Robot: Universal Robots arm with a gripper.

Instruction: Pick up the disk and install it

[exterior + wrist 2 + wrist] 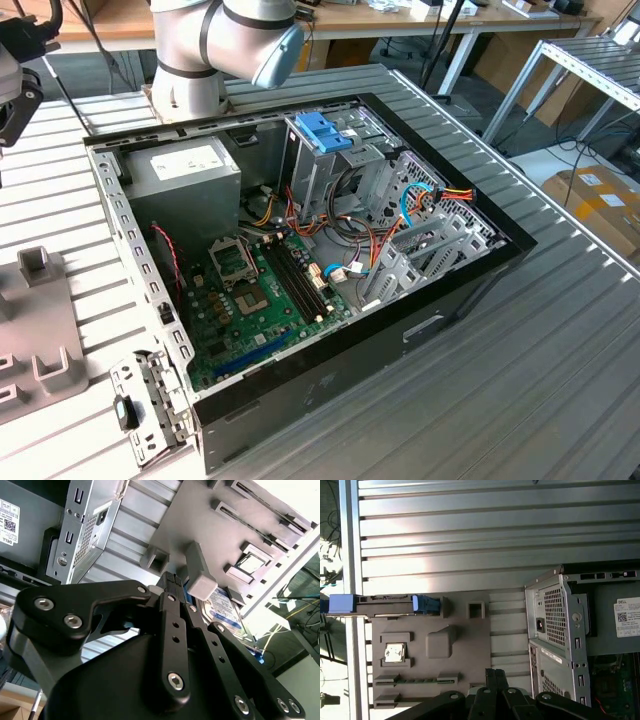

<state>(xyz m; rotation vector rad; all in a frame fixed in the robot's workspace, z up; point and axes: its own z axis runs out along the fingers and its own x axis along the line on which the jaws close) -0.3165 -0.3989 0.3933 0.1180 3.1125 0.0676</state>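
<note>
You have the claw (495, 674) over the edge of the grey fixture plate (460, 670), on the side that faces the open computer case (430, 320). Its two fingers look pressed together with nothing between them, though so little of the tips shows in both wrist views that you should treat this as likely rather than certain.

The disk (385, 605) is not in the claw. It stands on its long edge in a slot along one side of the plate, with the blue ends of its carrier sticking out at either end. In the second wrist view you can see its labelled face (222, 607) just behind a grey block (200, 575) on the plate, apart from the claw (172, 578).

A small square chip (394, 653) sits in a pocket of the plate, near the disk.

In the exterior view, the case lies open on the ribbed metal tabletop (560, 380). The light-blue bracket (325, 130) tops the grey drive cage (305, 175).
</note>
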